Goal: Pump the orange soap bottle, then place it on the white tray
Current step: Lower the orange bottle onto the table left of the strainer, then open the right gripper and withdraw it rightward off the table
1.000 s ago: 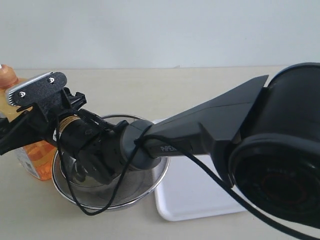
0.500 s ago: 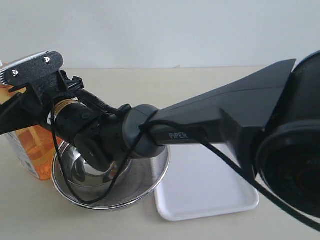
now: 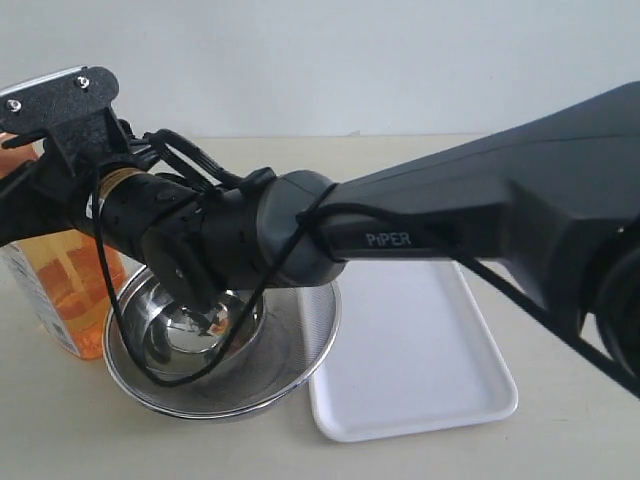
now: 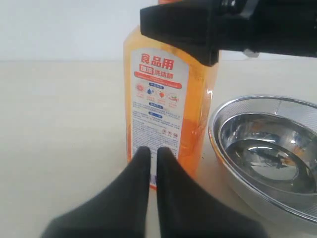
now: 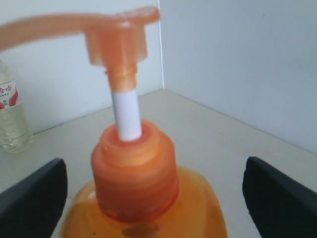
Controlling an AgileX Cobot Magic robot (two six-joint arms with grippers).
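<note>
The left hand (image 4: 148, 151) is closed, while the right hand (image 5: 156, 198) gapes wide on its outstretched right arm (image 3: 450, 220).

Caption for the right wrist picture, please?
Open right gripper flanks the orange soap bottle, its pump raised on a white stem.

Low route from orange soap bottle (image 3: 62, 300) to white tray (image 3: 420, 340) is blocked by strainer bowl (image 3: 300, 360); tray surface is unobstructed.

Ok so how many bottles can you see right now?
2. The orange soap bottle stands beside the steel strainer bowl; a small clear bottle stands by the wall, seen only in the right wrist view. The right arm may hide others.
</note>
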